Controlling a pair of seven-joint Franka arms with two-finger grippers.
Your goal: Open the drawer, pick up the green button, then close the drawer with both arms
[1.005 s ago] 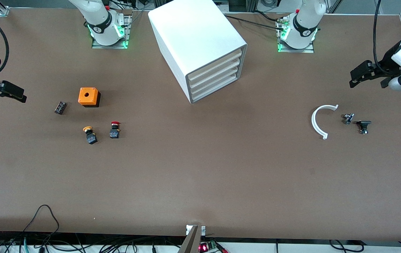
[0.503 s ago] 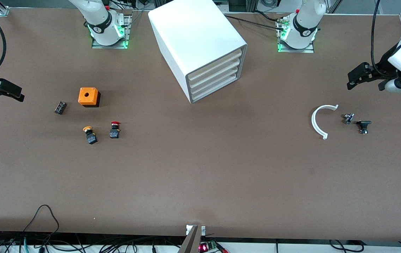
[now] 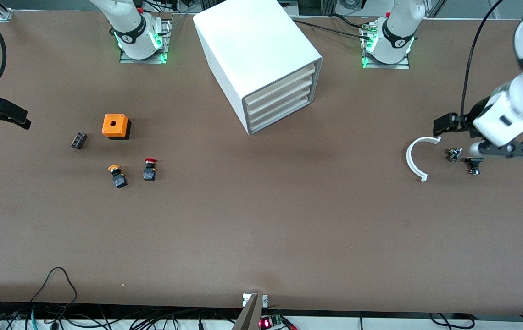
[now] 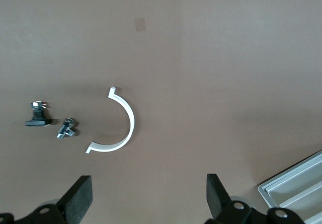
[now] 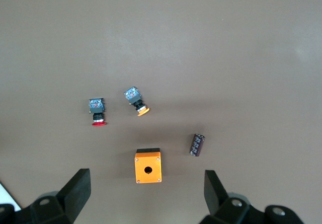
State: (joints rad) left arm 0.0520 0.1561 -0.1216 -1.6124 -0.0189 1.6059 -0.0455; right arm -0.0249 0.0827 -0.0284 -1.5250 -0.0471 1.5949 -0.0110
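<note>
Drawer point(image 3: 280, 114) closed, contents hidden; left end effector point(image 4: 149, 198), right end effector point(image 5: 146, 194) spread, empty.

White arms point(image 3: 514, 110), black rings, seemingly black tools.

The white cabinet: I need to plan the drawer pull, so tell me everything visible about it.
The white cabinet is a large, smooth, box-shaped unit that looks like plastic, standing on the table between the arm bases and turned at an angle. Its front holds four shallow stacked drawers, all shut; the lowest drawer sits flush. No handles show. Neither gripper touches it.
</note>
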